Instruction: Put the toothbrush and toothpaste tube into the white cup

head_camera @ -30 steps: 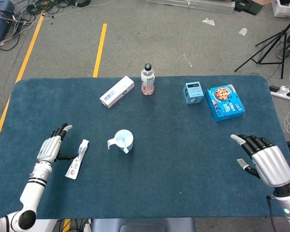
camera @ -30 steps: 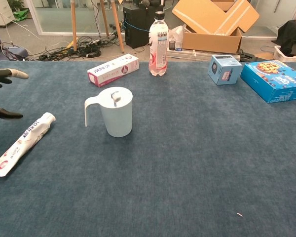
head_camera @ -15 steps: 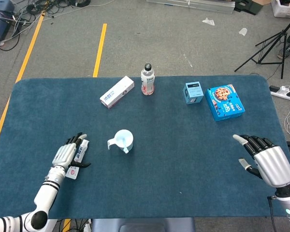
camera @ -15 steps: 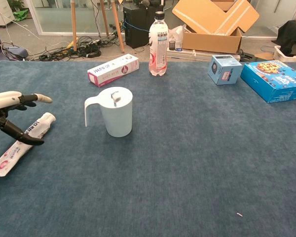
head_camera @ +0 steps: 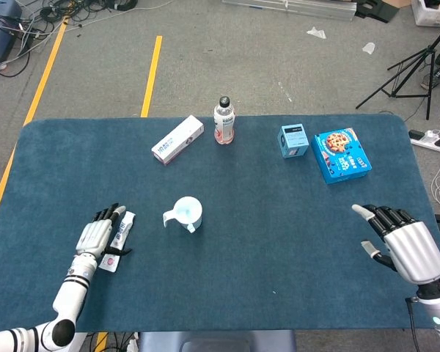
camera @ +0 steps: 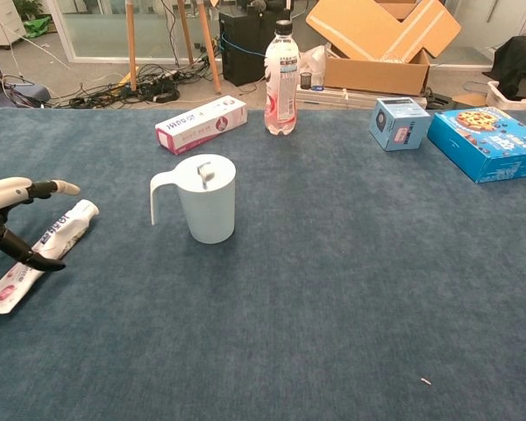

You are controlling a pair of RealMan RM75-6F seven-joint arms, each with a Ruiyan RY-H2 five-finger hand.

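Note:
The white toothpaste tube [head_camera: 120, 233] [camera: 71, 219] lies on the blue table at the front left, its cap end towards the white cup [head_camera: 188, 213] [camera: 209, 203]. My left hand [head_camera: 94, 236] [camera: 9, 215] is over the tube's middle, fingers spread above it and thumb beyond its near side, gripping nothing. A small pale tip [camera: 206, 175] shows inside the cup's mouth; I cannot tell what it is. My right hand [head_camera: 405, 243] hovers with its fingers apart at the front right, far from both, seen only in the head view.
Along the back stand a white and pink carton [head_camera: 177, 139] [camera: 202, 124], a bottle [head_camera: 224, 121] [camera: 281, 79], a small blue box [head_camera: 294, 141] [camera: 398, 124] and a blue cookie box [head_camera: 342, 155] [camera: 489, 143]. The cup's handle [camera: 158, 195] points left.
My left hand slid right from beside the tube to over it, then eased slightly back left and lower. The tube, cup and right hand have stayed put.

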